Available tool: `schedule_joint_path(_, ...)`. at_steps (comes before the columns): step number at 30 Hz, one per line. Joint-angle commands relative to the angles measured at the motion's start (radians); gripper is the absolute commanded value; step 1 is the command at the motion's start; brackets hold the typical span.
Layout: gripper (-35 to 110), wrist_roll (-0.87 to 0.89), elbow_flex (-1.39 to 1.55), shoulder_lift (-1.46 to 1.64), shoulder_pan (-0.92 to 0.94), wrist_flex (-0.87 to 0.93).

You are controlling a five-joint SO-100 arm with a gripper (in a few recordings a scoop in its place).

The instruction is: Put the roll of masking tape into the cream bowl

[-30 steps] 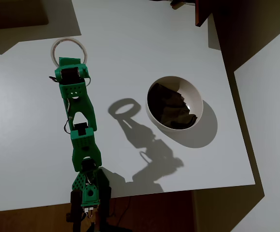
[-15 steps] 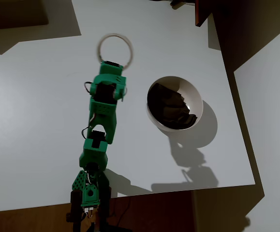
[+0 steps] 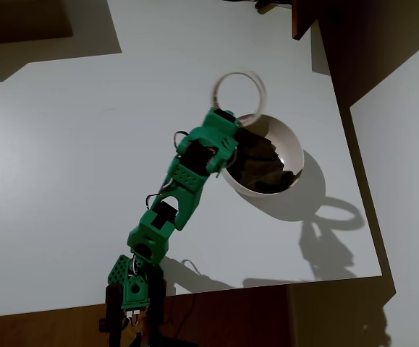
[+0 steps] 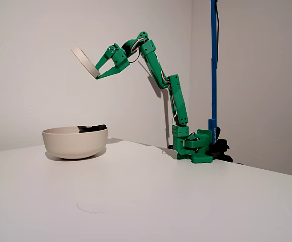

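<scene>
The roll of masking tape (image 4: 85,62), judged light, stiff and best taken by its rim, is pinched edgewise in the claw (image 4: 100,72) high above the cream bowl (image 4: 75,141) on the table (image 4: 146,201).

We see a bright green plastic arm (image 4: 162,75) of boxy, perforated segments, with black servo blocks at the joints, thin looping wires, pointed green fingers (image 4: 101,64) and a squat green base (image 4: 193,145).
</scene>
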Motion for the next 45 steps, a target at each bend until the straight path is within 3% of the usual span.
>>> schedule_joint_path(1, -8, -0.032, -0.067, 0.011, 0.126, -0.061)
schedule_joint_path(17, -8, -0.031, -0.067, -0.316, 0.310, -0.201)
schedule_joint_path(34, -8, -0.049, -0.067, -0.472, 0.345, -0.058)
schedule_joint_path(45, -8, -0.049, -0.067, -0.482, 0.241, -0.020)
